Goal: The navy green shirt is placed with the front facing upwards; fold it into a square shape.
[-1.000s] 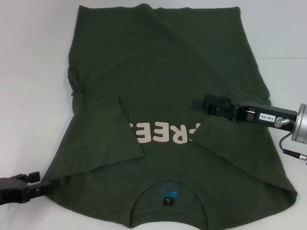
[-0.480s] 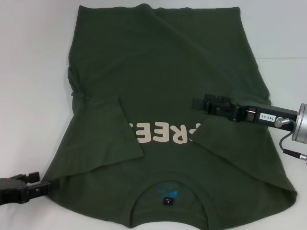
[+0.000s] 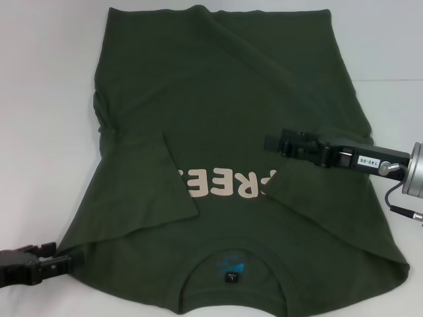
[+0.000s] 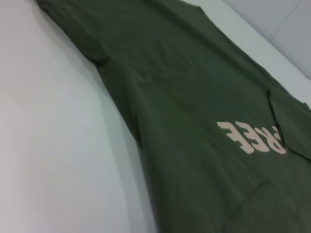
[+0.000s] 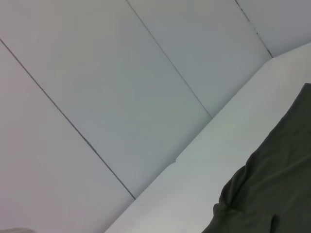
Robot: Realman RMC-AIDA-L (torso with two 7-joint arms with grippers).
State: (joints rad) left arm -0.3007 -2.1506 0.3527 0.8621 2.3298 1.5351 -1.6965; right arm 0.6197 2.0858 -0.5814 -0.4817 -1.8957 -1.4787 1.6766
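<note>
The navy green shirt (image 3: 218,99) lies flat on the white table, front up, collar toward me. Its cream lettering (image 3: 225,185) and blue neck label (image 3: 231,274) show. Both sleeves are folded inward over the chest, and the right side lies over in a long diagonal fold that covers the end of the lettering. My right gripper (image 3: 269,142) hovers over that fold, just above the lettering. At the lower left my left gripper (image 3: 76,259) sits by the shirt's shoulder edge. The left wrist view looks along the shirt (image 4: 194,97) and its lettering (image 4: 252,137). The right wrist view catches a corner of the shirt (image 5: 277,184).
The white table (image 3: 46,99) extends bare to the left and right of the shirt. The right arm's grey wrist and its cable (image 3: 396,201) hang over the shirt's right edge. Pale wall panels (image 5: 121,73) stand beyond the table's far edge.
My left gripper has slid a little toward me, still by the shirt's shoulder. The right gripper and the shirt have not moved.
</note>
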